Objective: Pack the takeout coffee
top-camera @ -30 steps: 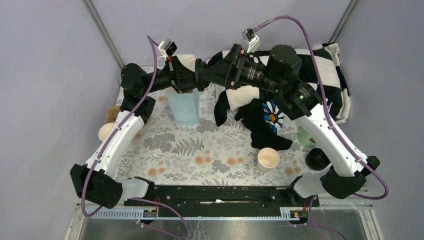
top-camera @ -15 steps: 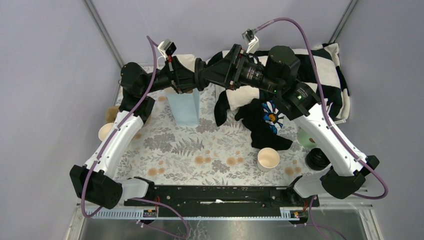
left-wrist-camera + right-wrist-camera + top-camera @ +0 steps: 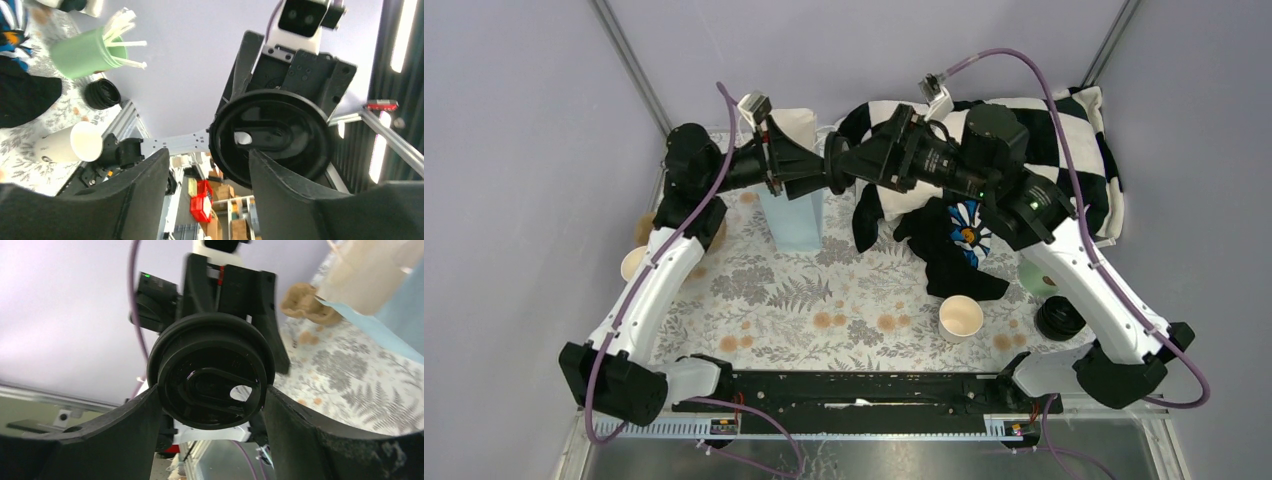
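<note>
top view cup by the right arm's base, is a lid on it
No, the paper cup shows its open cream mouth and bare rim, with nothing covering it.

A round black plastic lid fills the middle, set between the right gripper's fingers. The left gripper's dark fingers spread below it. Leftward are a mint-green straw cup and a cream-white paper cup.

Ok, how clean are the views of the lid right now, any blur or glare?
Left wrist: lid sharp, left fingers dark and soft, ceiling lights blown out on the right. Right wrist: lid fairly sharp, right fingers and the far bag blurred. Top external: evenly lit, no glare.
</note>
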